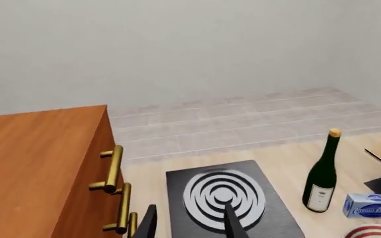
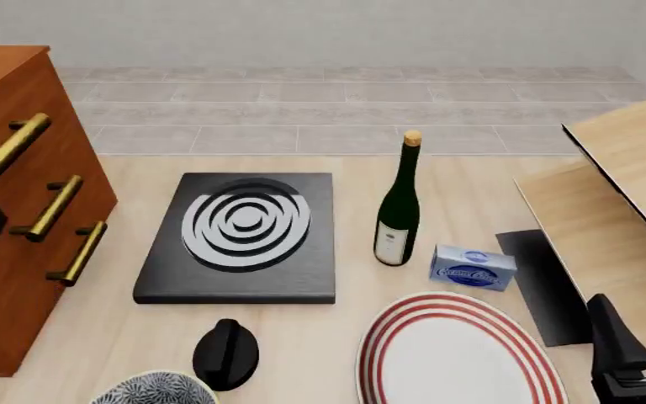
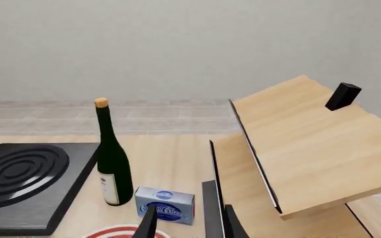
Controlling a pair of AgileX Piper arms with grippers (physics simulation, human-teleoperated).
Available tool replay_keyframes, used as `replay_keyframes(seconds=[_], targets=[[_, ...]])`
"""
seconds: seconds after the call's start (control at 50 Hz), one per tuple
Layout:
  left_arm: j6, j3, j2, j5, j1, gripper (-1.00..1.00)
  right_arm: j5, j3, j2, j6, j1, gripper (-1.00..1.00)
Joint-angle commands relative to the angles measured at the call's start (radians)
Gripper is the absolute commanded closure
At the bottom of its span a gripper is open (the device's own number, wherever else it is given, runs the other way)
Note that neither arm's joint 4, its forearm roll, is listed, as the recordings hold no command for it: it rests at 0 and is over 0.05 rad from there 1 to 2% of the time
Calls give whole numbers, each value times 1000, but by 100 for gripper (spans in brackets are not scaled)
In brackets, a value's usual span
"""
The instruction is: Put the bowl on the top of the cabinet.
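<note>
Both pincers hold nothing, their openness hard to tell, and lifting the bowl [image 2: 155, 389] toward the cabinet [image 2: 14, 194] risks clipping the nearby knob [image 2: 225, 353].

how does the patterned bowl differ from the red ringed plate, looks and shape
The round deep bowl with dark blue floral swirls is densely patterned; the flat white plate with red rings is plain white inside its rim rings. The bowl is deep, the plate flat and wider. Both are round, sit on the table's near edge, and are cut off by the front view.
</note>
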State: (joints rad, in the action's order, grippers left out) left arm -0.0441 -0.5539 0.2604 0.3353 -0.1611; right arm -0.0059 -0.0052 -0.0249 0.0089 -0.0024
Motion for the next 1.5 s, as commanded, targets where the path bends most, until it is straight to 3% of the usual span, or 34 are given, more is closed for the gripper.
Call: replay_keyframes(seconds=[0.02, 0.46, 0.56, 0.66, 0.98, 1.18, 1.5], targets=[[-14, -94, 53, 100, -18, -100, -4, 3, -1, 1, -1, -100], [-75, -224, 159, 365, -40, -100, 0, 4, 0, 3, 1, -100], [7, -249, 192, 425, -108, -100, -6, 4, -8, 4, 0, -100], [52, -272, 214, 460, -92, -100, -22, 5, -26, 6, -1, -100], [38, -208, 194, 542, -180, -100, -19, 5, -22, 5, -2, -100], [77, -111, 157, 550, -196, -100, -28, 5, -33, 5, -2, -100], [121, -29, 106, 603, -213, -100, -6, 4, -8, 2, 0, -100]])
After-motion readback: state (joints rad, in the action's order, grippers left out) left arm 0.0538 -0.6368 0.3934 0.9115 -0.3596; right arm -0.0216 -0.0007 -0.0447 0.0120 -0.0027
